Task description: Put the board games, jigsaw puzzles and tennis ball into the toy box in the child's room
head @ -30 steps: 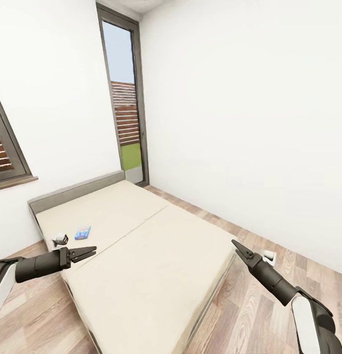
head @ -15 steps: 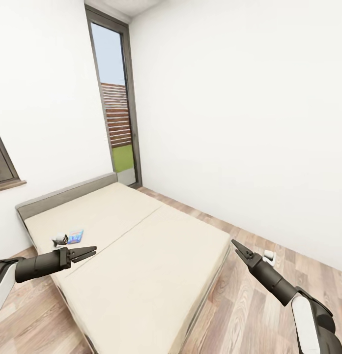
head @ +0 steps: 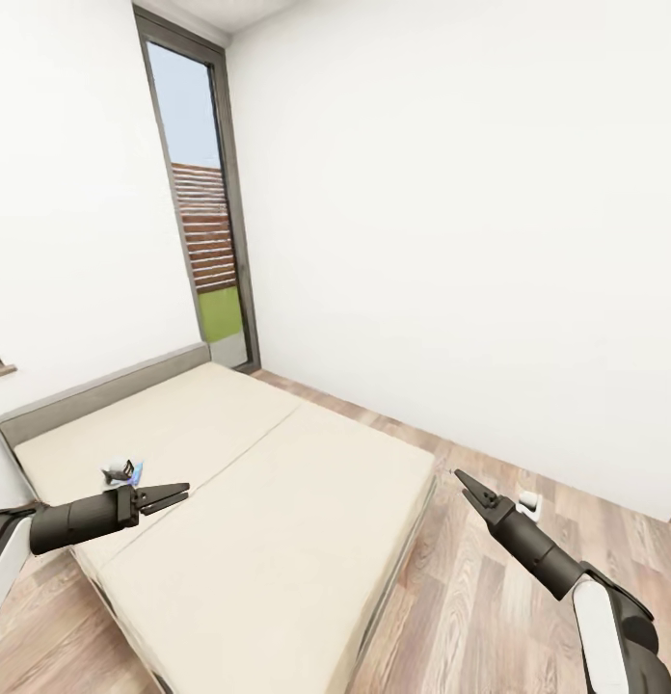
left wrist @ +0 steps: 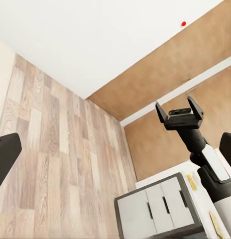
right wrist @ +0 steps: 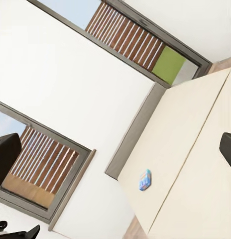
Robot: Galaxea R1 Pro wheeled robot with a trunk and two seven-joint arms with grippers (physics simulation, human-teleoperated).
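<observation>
Both claws, left (head: 177,494) and right (head: 463,479), hang empty, apart.

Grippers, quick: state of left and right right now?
Left gripper: open, holding nothing, above the bed.
Right gripper: open in the left wrist view, holding nothing.

White walls (head: 451,193), a wood-plank floor (head: 490,598), and a tall dark-framed window (head: 196,193) showing daylight in the far corner.
</observation>
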